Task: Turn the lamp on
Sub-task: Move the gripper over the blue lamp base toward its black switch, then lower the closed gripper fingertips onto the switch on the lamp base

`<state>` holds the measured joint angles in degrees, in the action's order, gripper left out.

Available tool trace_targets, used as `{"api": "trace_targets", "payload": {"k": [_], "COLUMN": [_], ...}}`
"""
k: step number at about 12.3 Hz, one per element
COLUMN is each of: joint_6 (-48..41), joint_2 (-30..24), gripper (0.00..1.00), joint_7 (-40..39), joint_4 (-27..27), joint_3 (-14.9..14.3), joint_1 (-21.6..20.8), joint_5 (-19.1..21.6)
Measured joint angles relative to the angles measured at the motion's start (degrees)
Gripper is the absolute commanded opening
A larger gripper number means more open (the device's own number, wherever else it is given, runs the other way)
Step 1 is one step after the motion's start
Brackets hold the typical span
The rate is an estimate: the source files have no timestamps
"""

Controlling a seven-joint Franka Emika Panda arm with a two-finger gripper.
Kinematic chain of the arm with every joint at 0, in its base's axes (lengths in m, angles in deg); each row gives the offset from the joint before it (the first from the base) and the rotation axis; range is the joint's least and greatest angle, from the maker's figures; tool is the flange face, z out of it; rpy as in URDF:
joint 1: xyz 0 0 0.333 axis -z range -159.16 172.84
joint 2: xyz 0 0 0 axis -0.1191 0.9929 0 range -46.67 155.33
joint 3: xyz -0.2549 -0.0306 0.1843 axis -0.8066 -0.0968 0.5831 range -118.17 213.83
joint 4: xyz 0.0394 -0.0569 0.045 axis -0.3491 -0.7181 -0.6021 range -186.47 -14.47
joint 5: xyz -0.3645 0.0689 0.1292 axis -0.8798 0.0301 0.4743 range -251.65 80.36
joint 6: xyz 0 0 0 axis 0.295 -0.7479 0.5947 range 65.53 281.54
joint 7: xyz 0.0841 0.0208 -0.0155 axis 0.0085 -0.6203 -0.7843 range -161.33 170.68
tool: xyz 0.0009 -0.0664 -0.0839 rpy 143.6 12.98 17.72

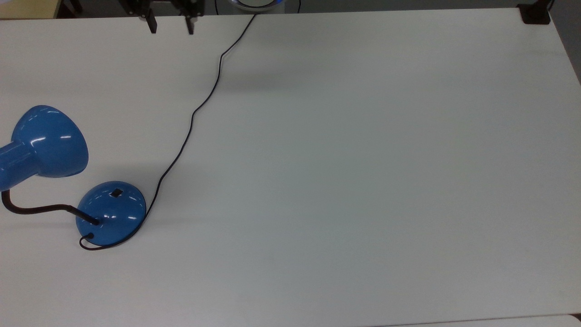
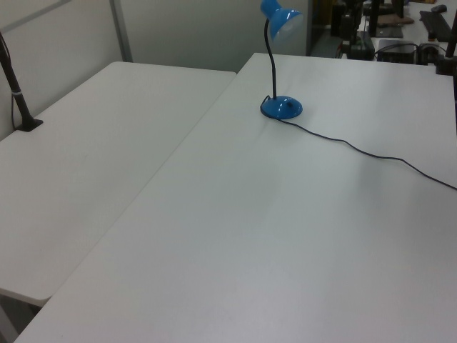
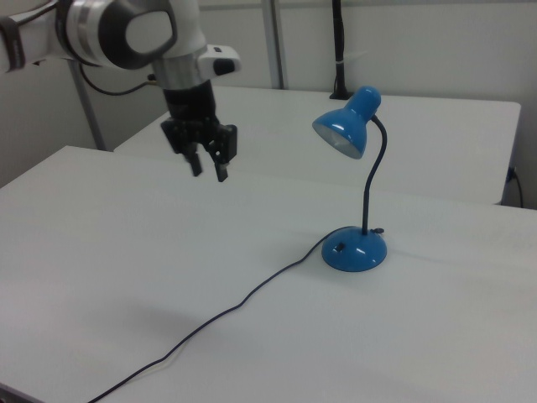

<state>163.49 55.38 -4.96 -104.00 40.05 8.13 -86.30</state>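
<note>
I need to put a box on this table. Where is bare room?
Free: everything on the top view's right of the cord, out to the table edges. Crowded: the top view's left, around the lamp base and shade, beneath the gripper.

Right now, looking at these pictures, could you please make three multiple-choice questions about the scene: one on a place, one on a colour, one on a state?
1. Where is the lamp in the top view?
A. near the top view's left edge of the table
B. at the table's centre
C. at the top view's right edge

2. What colour is the shade?
A. red
B. blue
C. white

3. How is the gripper in the right view?
A. shut on the cord
B. pressing the switch
C. open, in the air, apart from the lamp

Answers:
1. A, since the base and shade both sit at the top view's left side of the table.
2. B, since the shade and base are glossy blue.
3. C, since its jaws stand apart and empty above the table, well to the right view's left of the lamp.
</note>
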Motion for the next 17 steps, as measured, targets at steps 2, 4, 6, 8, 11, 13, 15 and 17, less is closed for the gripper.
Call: {"api": "trace_targets", "payload": {"k": [2, 4, 6, 8, 11, 13, 15, 17], "joint_6": [10.4, 22.9, 37.0, 48.5, 59.6, 66.2, 68.9, 69.1], "joint_2": [1.3, 3.7, 6.6, 9.3, 13.4, 16.6, 20.1, 23.7], "gripper": [0.00, 0.00, 0.00, 0.00, 0.00, 0.00, 0.00, 0.00], "joint_7": [-0.5, -0.5, -0.4, -0.3, -0.3, -0.3, -0.3, -0.3], "joint_4": [-2.5, -6.6, -11.2, -15.1, -17.2, -17.2, -15.8, -12.7], "joint_3": [-0.6, -0.8, -1.0, -1.2, -1.2, -1.2, -1.2, -1.2], "joint_1": [1.8, 2.5, 3.3, 4.0, 4.8, 5.4, 6.1, 6.7], "joint_5": [0.9, 1.0, 1.0, 1.5, 4.1, 6.3, 6.8, 6.8]}}
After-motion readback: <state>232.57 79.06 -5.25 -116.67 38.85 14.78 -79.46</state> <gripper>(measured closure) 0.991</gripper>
